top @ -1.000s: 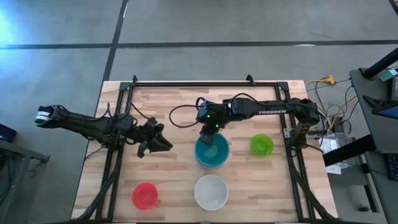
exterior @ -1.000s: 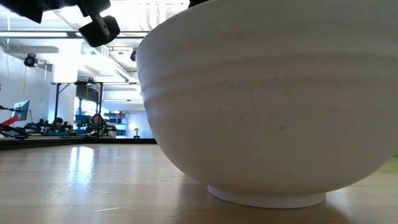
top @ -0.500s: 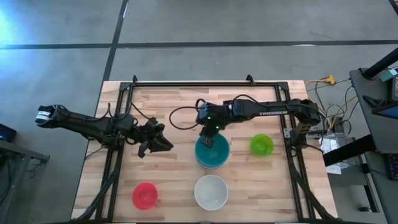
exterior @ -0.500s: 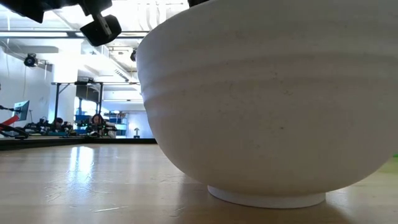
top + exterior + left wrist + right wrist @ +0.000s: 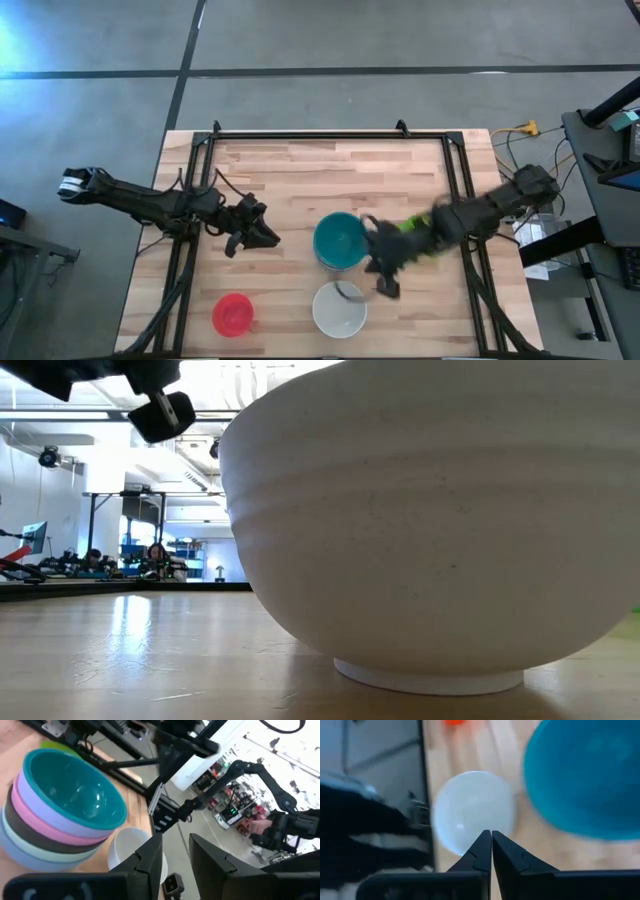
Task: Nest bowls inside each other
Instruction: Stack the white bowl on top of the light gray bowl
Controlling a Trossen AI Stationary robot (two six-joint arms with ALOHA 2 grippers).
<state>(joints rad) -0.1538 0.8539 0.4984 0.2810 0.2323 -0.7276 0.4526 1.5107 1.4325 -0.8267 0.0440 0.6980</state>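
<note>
High view: stack point(image 5: 338, 240) w/ teal bowl on top sits mid-table; white bowl point(image 5: 339, 309) just in front, red bowl point(image 5: 233, 314) front-left, lime bowl point(image 5: 420, 232) partly under right arm. Right gripper point(image 5: 385, 280) blurred, betw. stack and white bowl. Left gripper point(image 5: 262, 233) hangs left of stack.

Low: white bowl point(image 5: 430, 520) fills frame.

Left wrist: fingers point(image 5: 150, 860) apart, empty; stack point(image 5: 62, 815) shows teal, lavender, pink, black, mint.

Right wrist: fingers point(image 5: 480, 851) pressed together, empty, above white bowl point(image 5: 472, 812).

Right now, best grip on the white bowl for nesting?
Probably the rim of the white bowl, from above: it sits upright and open, alone, so one finger goes inside the wall, one outside. The right gripper is nearest, fingers shut.
</note>
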